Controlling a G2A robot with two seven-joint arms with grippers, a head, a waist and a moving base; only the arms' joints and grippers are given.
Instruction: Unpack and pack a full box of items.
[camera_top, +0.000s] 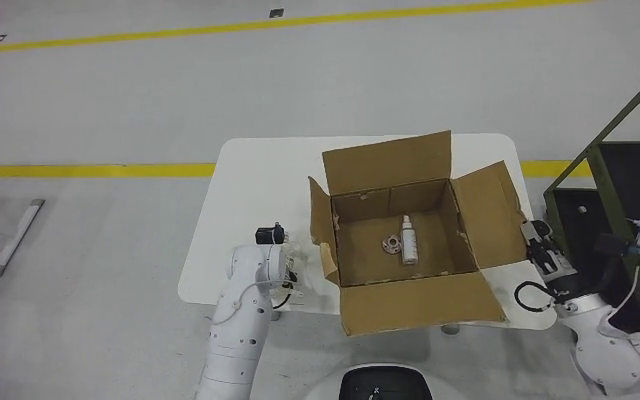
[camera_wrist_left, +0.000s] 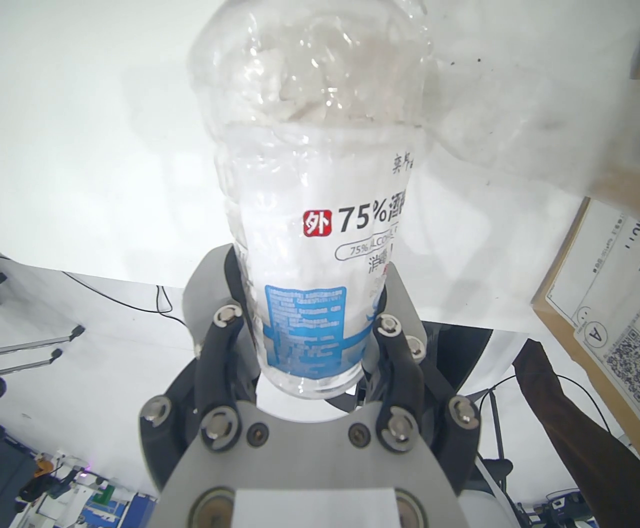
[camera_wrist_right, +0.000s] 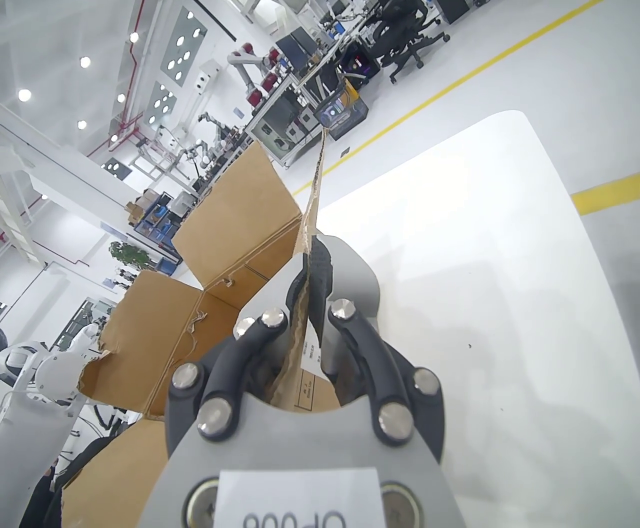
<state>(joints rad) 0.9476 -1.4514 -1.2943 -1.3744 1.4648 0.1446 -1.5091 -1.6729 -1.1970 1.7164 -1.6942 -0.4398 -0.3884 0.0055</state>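
An open cardboard box (camera_top: 400, 300) stands on the white table (camera_top: 260, 180) with its flaps spread. Inside lie a white spray bottle (camera_top: 408, 240) and a small grey round item (camera_top: 388, 242). My left gripper (camera_wrist_left: 310, 280) is shut on a clear plastic bottle (camera_wrist_left: 310, 150) with a white and blue label, held over the table left of the box, where the left gripper (camera_top: 280, 262) sits near the front edge. My right gripper (camera_wrist_right: 312, 265) is shut on the edge of the box's right flap (camera_wrist_right: 317, 200); in the top view that right gripper (camera_top: 530, 235) is at the right flap (camera_top: 495, 210).
A dark green metal frame (camera_top: 600, 170) stands just right of the table. The box's labelled corner (camera_wrist_left: 590, 280) is close to the held bottle. Bare tabletop lies left of and behind the box.
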